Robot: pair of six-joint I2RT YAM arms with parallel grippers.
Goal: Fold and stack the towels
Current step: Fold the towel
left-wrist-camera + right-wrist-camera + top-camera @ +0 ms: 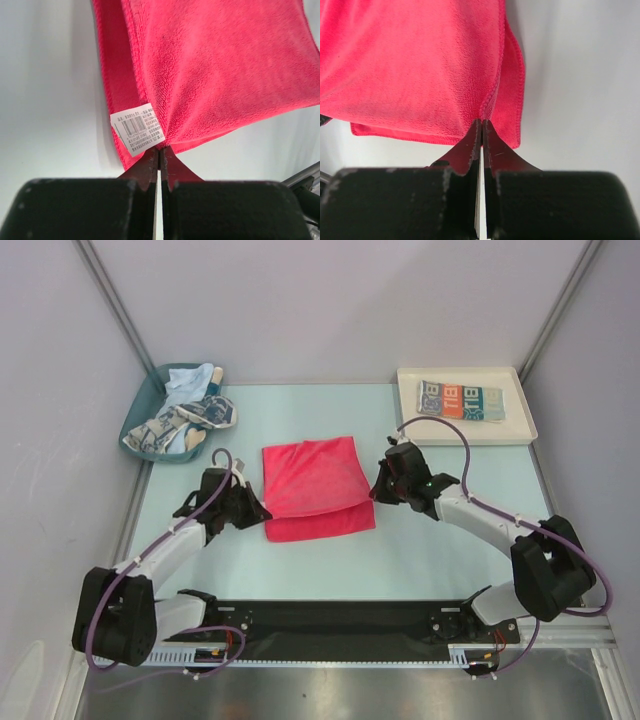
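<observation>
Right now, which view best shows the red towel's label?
Left wrist: the white label sits close at a corner of the red towel, barcode visible. Top external shows no label; right wrist sees only the towel's other side.

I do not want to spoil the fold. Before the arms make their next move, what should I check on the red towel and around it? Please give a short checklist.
1. The left gripper is shut on the red towel: ok.
2. The right gripper is shut on its other side: ok.
3. Each gripper pinches only the upper layer: cannot tell.
4. Upper layer lined up with lower layer: not ok, the lower one sticks out at the near edge.
5. The tray holds the folded lettered towel flat, ready for stacking: ok.
6. The bin is emptied: not ok, crumpled towels lie in it.
</observation>
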